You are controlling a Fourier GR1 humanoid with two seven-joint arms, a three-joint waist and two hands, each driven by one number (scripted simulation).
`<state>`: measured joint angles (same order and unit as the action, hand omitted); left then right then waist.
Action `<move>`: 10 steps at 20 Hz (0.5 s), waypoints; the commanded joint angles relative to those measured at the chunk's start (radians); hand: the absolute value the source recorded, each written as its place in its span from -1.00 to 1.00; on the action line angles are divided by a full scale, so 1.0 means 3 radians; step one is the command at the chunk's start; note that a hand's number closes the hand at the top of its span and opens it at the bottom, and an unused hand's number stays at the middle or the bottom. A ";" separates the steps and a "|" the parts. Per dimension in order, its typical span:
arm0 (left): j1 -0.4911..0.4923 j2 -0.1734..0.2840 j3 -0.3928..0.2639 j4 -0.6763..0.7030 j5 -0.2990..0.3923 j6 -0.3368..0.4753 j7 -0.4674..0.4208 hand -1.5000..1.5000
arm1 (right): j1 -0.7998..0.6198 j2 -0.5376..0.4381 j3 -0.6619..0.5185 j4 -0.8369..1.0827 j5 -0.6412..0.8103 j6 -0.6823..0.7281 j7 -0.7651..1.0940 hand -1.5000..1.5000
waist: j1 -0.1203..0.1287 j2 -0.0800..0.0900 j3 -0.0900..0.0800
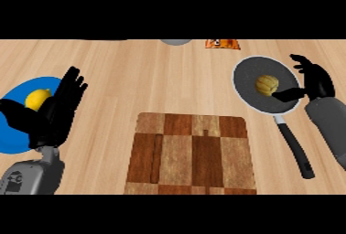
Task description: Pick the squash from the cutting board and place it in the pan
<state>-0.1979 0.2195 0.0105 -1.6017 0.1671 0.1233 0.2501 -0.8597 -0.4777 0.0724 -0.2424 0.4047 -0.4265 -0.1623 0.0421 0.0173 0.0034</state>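
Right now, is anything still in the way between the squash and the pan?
No. The squash already lies inside the pan, and the right hand is open just beside it. The cutting board has nothing on it.

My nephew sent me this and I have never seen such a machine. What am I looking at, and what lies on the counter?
You are looking down from a humanoid robot's head at a wooden counter. The two grey forearms end in black hands. The left hand rests open over a blue plate that holds a lemon. The right hand is open beside a pan, with its thumb over the rim, and holds nothing. The yellow squash lies in the pan. A bare cutting board sits in the middle.
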 commanded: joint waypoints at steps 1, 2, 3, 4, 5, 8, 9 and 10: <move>0.0096 -0.0033 -0.0003 0.0032 -0.0020 -0.0018 -0.0100 0.00 | 0.0021 -0.0130 -0.0373 -0.0069 -0.0351 0.0112 -0.0431 -1.00 | -0.0048 -0.0016 -0.0002; 0.0058 0.0061 0.0066 -0.0073 0.0014 -0.0018 0.0049 0.00 | 0.0017 -0.0097 -0.0478 -0.0110 -0.0459 0.0096 -0.0486 -1.00 | -0.0042 -0.0023 0.0000; 0.0092 0.0009 0.0065 0.0083 0.0032 -0.0070 -0.0118 0.00 | 0.0101 -0.0042 -0.0597 -0.0179 -0.0584 0.0020 -0.0589 -1.00 | -0.0084 -0.0025 -0.0003; 0.0161 -0.0023 -0.0015 -0.0104 -0.0067 0.0016 -0.0091 0.00 | 0.0172 -0.0153 -0.0705 -0.0155 -0.0687 0.0144 -0.0745 -1.00 | -0.0062 -0.0026 0.0001; 0.0032 0.0108 0.0156 -0.0020 0.0090 -0.0097 -0.0006 0.00 | 0.0232 -0.0183 -0.0803 -0.0188 -0.0796 0.0249 -0.0882 -1.00 | -0.0086 -0.0026 0.0000; 0.0189 0.0042 0.0145 0.0084 0.0018 -0.0054 -0.0156 0.00 | 0.0293 -0.0262 -0.1090 -0.0236 -0.1120 0.0586 -0.0922 -1.00 | -0.0129 -0.0043 -0.0005; 0.0119 0.0000 0.0089 -0.0061 -0.0011 0.0040 0.0004 0.00 | 0.0411 -0.0402 -0.1188 -0.0237 -0.1230 0.0811 -0.1016 -1.00 | -0.0154 -0.0054 -0.0003; 0.0136 0.0038 0.0084 -0.0052 -0.0005 -0.0016 0.0024 0.00 | 0.0544 -0.0477 -0.1238 -0.0234 -0.1284 0.0954 -0.1181 -1.00 | -0.0150 -0.0049 -0.0003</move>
<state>-0.1637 0.2246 0.0335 -1.6063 0.1662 0.1210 0.2381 -0.7710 -0.5590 -0.2077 -0.3009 0.1184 -0.2653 -0.4209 0.0091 0.0060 0.0025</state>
